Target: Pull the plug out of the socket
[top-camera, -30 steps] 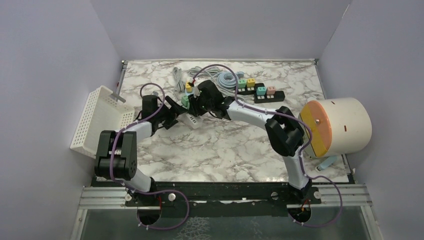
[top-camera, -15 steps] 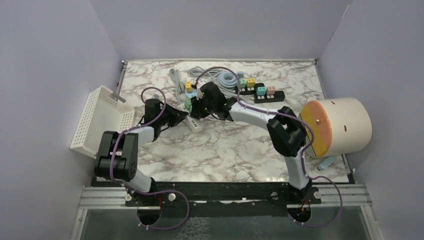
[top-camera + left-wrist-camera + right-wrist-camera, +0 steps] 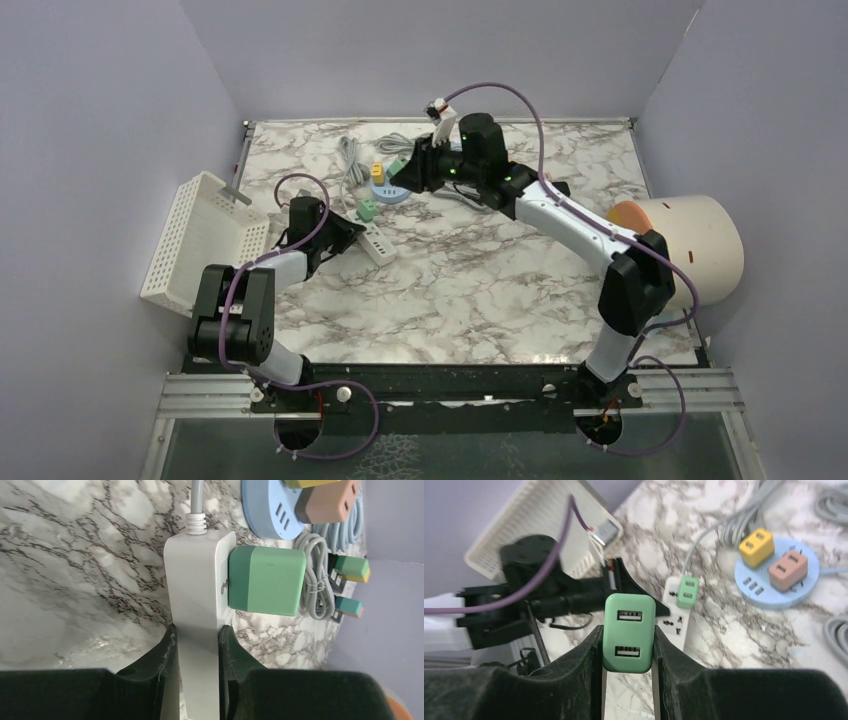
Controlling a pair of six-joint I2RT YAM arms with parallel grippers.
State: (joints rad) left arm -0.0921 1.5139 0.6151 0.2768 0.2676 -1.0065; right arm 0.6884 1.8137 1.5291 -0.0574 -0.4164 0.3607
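Observation:
The white socket strip (image 3: 375, 240) lies left of centre, and my left gripper (image 3: 345, 232) is shut on its middle, fingers (image 3: 160, 650) pressing both long sides (image 3: 200, 595). One green plug (image 3: 267, 580) still sits in the strip (image 3: 368, 208). My right gripper (image 3: 405, 170) is raised above the far part of the table, shut on another green plug (image 3: 629, 632) with two USB ports. That plug (image 3: 398, 167) is free of the strip (image 3: 676, 617), which shows below it with bare holes.
A round blue socket (image 3: 388, 190) carrying a yellow plug (image 3: 377, 172) and a pink plug (image 3: 788, 570) lies under the right gripper. Grey cables (image 3: 350, 155) coil at the far side. A white basket (image 3: 200, 240) leans at the left, a large cream cylinder (image 3: 690, 250) at the right.
My left gripper closed on the white strip. The right gripper pulled its green plug off the strip and lifted it up and toward the far side.

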